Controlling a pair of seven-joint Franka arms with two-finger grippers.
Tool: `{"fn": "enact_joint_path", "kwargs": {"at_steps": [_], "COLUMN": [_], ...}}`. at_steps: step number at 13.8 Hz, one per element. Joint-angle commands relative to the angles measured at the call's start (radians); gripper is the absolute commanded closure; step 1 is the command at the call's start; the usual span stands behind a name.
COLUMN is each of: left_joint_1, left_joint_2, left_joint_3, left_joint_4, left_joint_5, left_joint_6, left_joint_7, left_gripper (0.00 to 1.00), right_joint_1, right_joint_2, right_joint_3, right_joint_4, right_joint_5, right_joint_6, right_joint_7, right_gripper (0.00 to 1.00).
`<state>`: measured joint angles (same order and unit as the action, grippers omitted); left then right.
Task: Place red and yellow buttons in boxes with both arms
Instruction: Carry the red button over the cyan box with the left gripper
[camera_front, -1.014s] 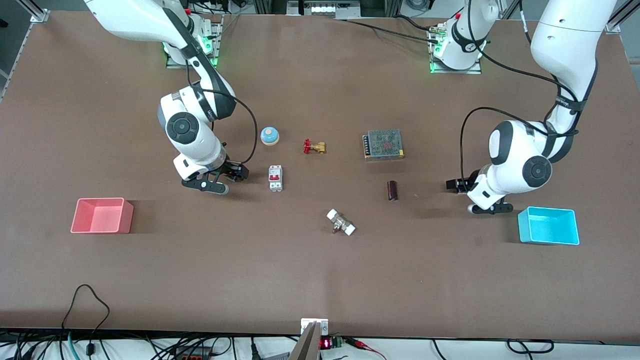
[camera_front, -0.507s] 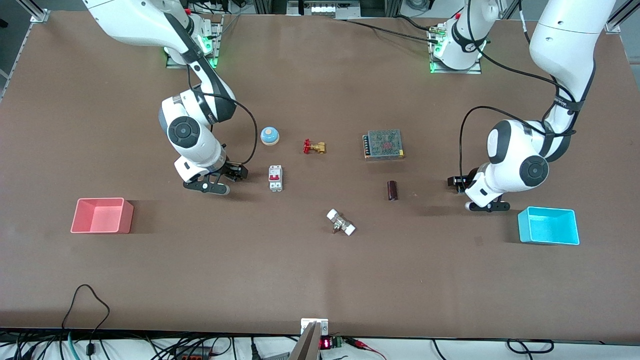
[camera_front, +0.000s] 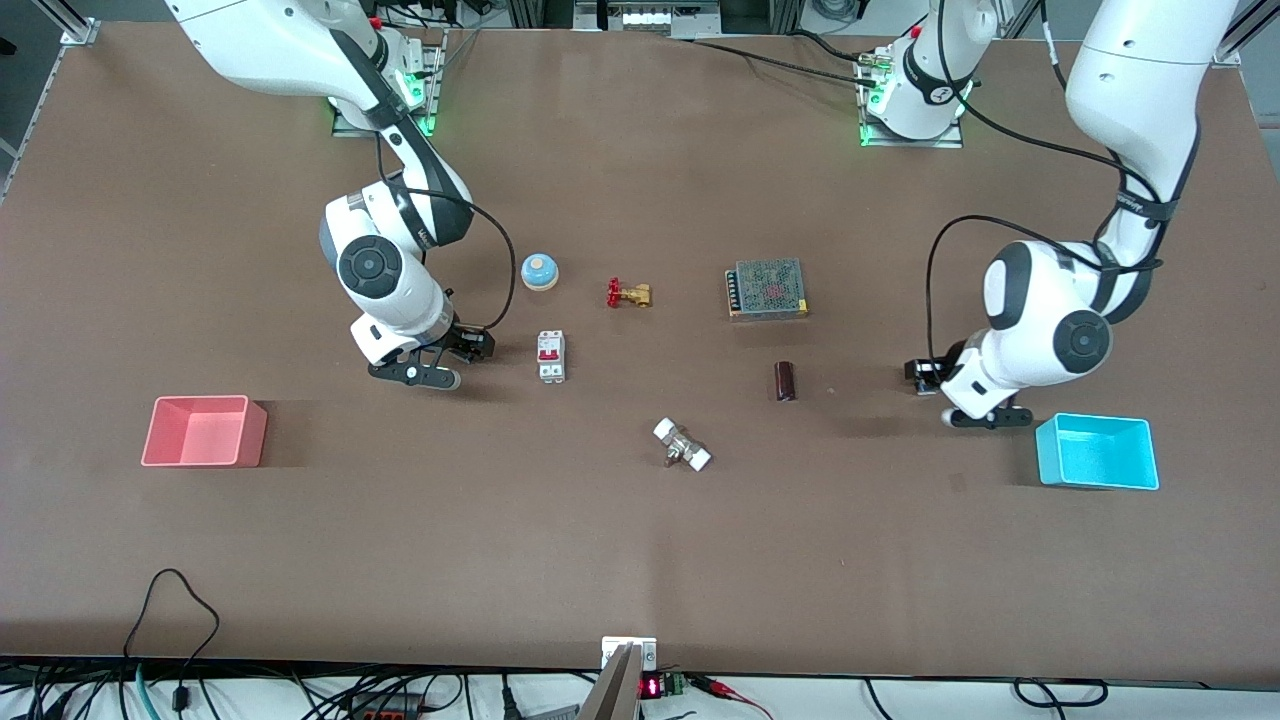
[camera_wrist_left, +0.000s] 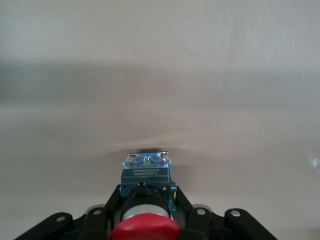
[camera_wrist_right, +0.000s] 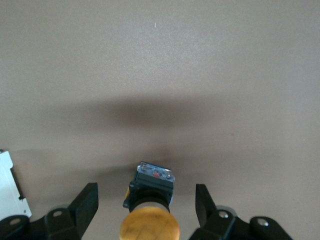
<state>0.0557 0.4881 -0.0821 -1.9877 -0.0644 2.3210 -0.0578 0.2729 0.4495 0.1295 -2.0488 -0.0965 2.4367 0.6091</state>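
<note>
Left tool (camera_front: 918, 371): low over the worktop (camera_front: 640, 560), just beside the cyan box (camera_front: 1098, 473) toward the left arm's end. Closed narrow on the red button (camera_wrist_left: 145, 227), fingers pressed against both flanks of the body below the cap. Not discernible whether the button rests on the worktop or hangs just clear of it.

Right tool (camera_front: 480, 345): low over the worktop, beside the white circuit breaker (camera_front: 551, 356). Spread wide, fingers (camera_wrist_right: 89, 200) standing well apart on either side of the yellow button (camera_wrist_right: 149, 226) and touching nothing. Button on its side on the worktop, cap toward the wrist. Pink box (camera_front: 200, 399) nearer to the front camera, toward the right arm's end; no button in either box yet.

Handling, as judged:
- Treat both buttons as light, rigid and hard-shelled; little risk of crushing.
- Grip the squared body, not the cap: smooth, rounded dome, likely to slip or roll out.
- Centre the body between the fingers before closing, to avoid pushing it sideways.
- Release low inside the box to limit bounce.
</note>
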Motion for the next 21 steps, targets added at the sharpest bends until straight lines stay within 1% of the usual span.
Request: {"fn": "enact_joint_path", "kwargs": {"at_steps": [1,3,4,7,9,10,12,14,15,18,19,20,21], "left_joint_1": [0.059,0.113,0.128,0.164,0.177,0.182,0.209,0.228,0.236,0.239,0.242,0.242,0.242], "left_joint_2": [-0.084,-0.080,-0.068,-0.051,0.028,0.055,0.102,0.141,0.156,0.193,0.204,0.211,0.217], "left_joint_3": [0.013,0.013,0.015,0.022,0.028,0.044,0.051,0.050,0.051,0.051,0.051,0.051,0.051], "left_joint_4": [0.061,0.177,0.217,0.236,0.320,0.354,0.420,0.467,0.484,0.509,0.509,0.509,0.509], "left_joint_5": [0.014,0.014,0.015,0.055,0.060,0.072,0.077,0.077,0.077,0.077,0.077,0.077,0.078], "left_joint_6": [-0.081,-0.202,-0.238,-0.232,-0.198,-0.192,-0.192,-0.192,-0.192,-0.164,-0.163,-0.163,-0.163], "left_joint_7": [0.009,0.010,0.010,0.044,0.058,0.097,0.177,0.271,0.304,0.396,0.420,0.430,0.438], "left_gripper": [0.64,0.64,0.64,0.64,0.64,0.64,0.65,0.65,0.65,0.65,0.65,0.65,0.65], "right_joint_1": [-0.001,0.000,0.000,-0.001,-0.001,-0.001,-0.003,-0.023,-0.055,-0.180,-0.225,-0.274,-0.318], "right_joint_2": [-0.009,-0.009,-0.009,-0.008,-0.008,-0.008,-0.008,-0.040,-0.084,-0.221,-0.251,-0.267,-0.265], "right_joint_3": [0.001,0.001,0.001,0.001,0.001,0.001,0.001,-0.002,-0.005,-0.005,-0.005,-0.005,-0.007], "right_joint_4": [-0.022,-0.027,-0.027,-0.027,-0.027,-0.027,-0.027,-0.018,-0.014,0.064,0.090,0.116,0.151], "right_joint_5": [-0.009,-0.011,-0.011,-0.011,-0.011,-0.011,-0.011,-0.009,-0.009,-0.006,-0.006,-0.006,-0.002], "right_joint_6": [0.008,0.008,0.008,0.008,0.008,0.008,0.007,0.004,-0.033,-0.256,-0.301,-0.318,-0.330], "right_joint_7": [-0.011,-0.011,-0.012,-0.014,-0.015,-0.015,-0.028,-0.116,-0.190,-0.440,-0.538,-0.636,-0.717], "right_gripper": [0.25,0.32,0.35,0.55,0.65,0.67,0.69,0.69,0.69,0.69,0.69,0.69,0.69]}}
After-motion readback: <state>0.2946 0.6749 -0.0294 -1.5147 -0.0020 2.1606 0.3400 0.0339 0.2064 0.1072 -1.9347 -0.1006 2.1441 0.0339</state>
